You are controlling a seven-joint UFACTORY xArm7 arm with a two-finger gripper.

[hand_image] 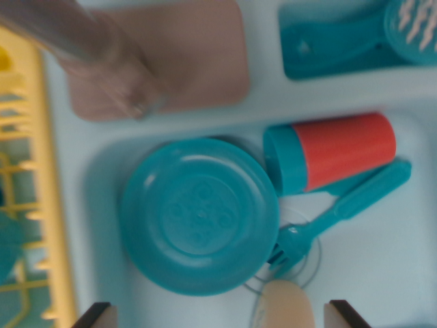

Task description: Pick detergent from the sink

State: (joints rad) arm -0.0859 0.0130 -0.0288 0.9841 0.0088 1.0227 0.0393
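Lying sideways in sink [382, 273]: detergent [331, 152] | beside plate [198, 215], fork [341, 208] | jaws spread, empty

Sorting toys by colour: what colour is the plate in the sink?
Teal, in the wrist view: plate.

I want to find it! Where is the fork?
In the wrist view's lower right, the teal fork lies in the sink, beside the plate, below the red-and-teal container.

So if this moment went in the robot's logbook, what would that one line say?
stage: above sink | gripper: open, empty | detergent: lying beside plate | fork: touching it
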